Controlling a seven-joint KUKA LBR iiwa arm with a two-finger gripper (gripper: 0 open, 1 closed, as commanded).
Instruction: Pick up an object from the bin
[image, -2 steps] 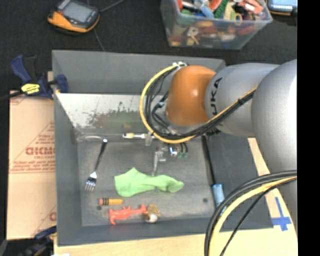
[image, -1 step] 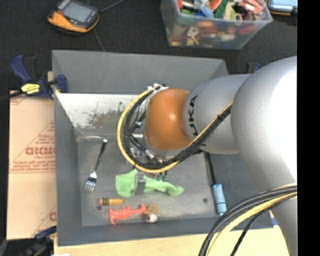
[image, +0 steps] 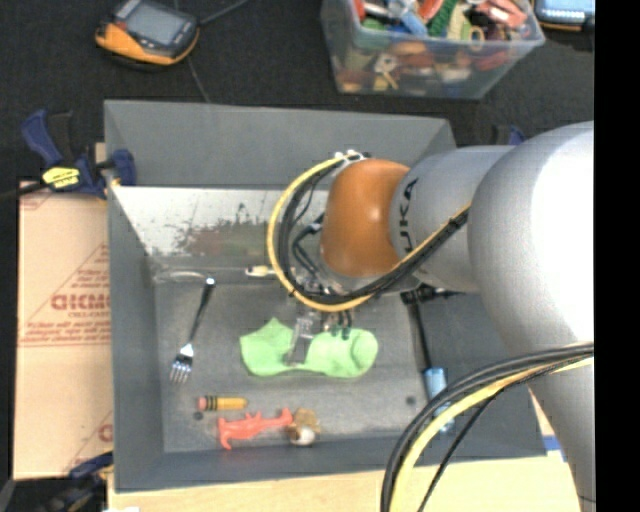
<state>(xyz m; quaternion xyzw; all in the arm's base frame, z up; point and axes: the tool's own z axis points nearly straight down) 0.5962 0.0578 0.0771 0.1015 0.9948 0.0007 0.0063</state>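
Observation:
My gripper (image: 303, 343) hangs under the orange wrist cover, down in the middle of the bin. It is right over a soft, lumpy green thing (image: 345, 355) that lies across the bin floor, and its tip rests on or just above that thing's middle. To the left a silver fork (image: 192, 335) lies lengthwise with its tines toward the front. Near the front wall I see a small orange and yellow marker (image: 222, 404) and a red toy figure (image: 255, 427) with a brownish lump at its right end.
A thin black rod with a blue end (image: 424, 350) lies along the right side of the bin floor, partly under the arm. The arm and its cables cover the bin's right and back parts.

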